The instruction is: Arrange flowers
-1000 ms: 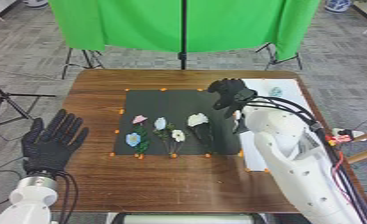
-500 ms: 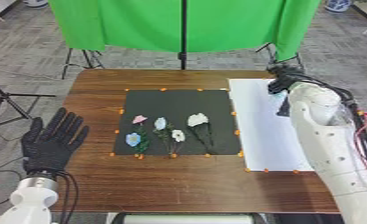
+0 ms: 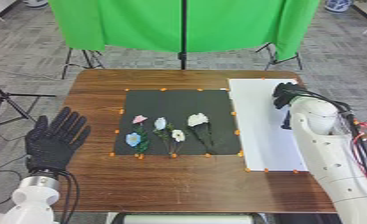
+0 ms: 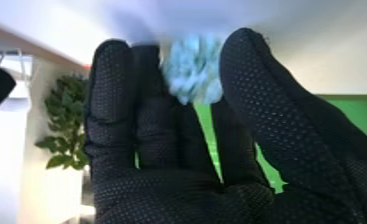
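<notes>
Flowers (image 3: 197, 119) in pink, blue and white lie on the black sheet (image 3: 219, 102) in the head view, their thin stems hard to make out against it. The left hand (image 3: 51, 147), fingers straight and spread, is beside that sheet; its arm is cut off by the bottom edge. The right hand (image 3: 287, 93) is at the far part of the white sheet (image 3: 264, 140); a dark shape (image 3: 287, 120) near its arm is unclear.

In the right wrist view, extended fingers and a separate thumb flank a pale blue flower (image 4: 194, 65), partly hidden; I cannot tell whether they touch it.
</notes>
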`<action>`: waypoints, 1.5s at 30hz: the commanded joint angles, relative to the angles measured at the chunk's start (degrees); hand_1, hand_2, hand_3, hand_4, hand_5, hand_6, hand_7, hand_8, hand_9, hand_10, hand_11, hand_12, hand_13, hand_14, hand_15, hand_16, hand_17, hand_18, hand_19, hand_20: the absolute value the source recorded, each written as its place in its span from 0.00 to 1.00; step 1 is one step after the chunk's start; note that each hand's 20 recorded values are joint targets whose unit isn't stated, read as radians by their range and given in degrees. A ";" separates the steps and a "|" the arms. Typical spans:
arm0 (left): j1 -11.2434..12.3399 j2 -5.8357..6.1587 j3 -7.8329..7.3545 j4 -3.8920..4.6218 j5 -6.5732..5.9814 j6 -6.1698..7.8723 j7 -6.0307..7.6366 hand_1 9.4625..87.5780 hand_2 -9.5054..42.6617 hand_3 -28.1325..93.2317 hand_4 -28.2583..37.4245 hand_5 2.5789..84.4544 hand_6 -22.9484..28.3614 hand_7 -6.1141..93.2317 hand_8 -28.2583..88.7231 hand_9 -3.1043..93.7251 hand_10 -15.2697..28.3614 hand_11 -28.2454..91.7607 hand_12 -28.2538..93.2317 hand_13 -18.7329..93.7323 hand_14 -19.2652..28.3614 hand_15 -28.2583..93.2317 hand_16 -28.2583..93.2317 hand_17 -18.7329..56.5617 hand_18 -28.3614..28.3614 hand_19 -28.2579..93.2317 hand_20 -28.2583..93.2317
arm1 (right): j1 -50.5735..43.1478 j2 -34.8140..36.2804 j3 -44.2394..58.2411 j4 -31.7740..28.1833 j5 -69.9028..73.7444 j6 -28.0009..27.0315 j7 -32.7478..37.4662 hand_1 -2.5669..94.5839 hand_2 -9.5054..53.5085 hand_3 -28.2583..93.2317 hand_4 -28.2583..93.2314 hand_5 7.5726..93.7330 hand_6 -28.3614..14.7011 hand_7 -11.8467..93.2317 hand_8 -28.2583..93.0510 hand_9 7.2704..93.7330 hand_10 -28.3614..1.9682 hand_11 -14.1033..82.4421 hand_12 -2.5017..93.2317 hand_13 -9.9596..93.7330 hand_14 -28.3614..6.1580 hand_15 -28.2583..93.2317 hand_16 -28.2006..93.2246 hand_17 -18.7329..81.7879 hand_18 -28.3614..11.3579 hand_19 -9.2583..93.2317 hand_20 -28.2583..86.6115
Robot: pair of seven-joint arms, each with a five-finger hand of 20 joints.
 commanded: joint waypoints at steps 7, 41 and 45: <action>1.20 -0.54 0.32 0.02 -1.24 0.19 -0.20 0.22 0.37 0.86 0.00 0.51 0.63 0.24 0.15 0.42 0.72 0.43 0.33 0.41 0.76 0.59 0.18 0.15 0.78 0.54 0.35 | -2.92 1.35 -2.37 -0.24 2.10 10.18 -1.12 0.74 0.00 0.70 0.00 0.74 0.69 0.44 0.20 0.86 0.65 0.28 0.47 0.80 0.74 0.55 0.61 0.57 0.29 0.86 0.60; -0.33 -0.69 0.55 0.32 -0.19 1.28 -3.21 0.22 0.39 0.86 0.00 0.52 0.63 0.24 0.15 0.42 0.72 0.43 0.33 0.41 0.76 0.59 0.18 0.15 0.79 0.55 0.35 | -20.66 5.27 -13.13 -28.06 8.55 14.66 -8.78 0.67 0.00 0.78 0.00 0.72 0.65 0.48 0.21 0.86 0.65 0.30 0.49 0.79 0.70 0.60 0.62 0.58 0.23 0.89 0.62; -0.39 -0.83 0.43 0.34 -0.12 1.03 -3.22 0.22 0.39 0.86 0.00 0.52 0.63 0.24 0.15 0.42 0.72 0.43 0.33 0.41 0.76 0.59 0.18 0.15 0.79 0.55 0.35 | -21.14 5.56 -14.43 -27.82 10.23 19.47 -6.19 0.66 0.00 0.77 0.00 0.63 0.63 0.46 0.18 0.80 0.63 0.31 0.47 0.76 0.70 0.63 0.61 0.57 0.22 0.90 0.62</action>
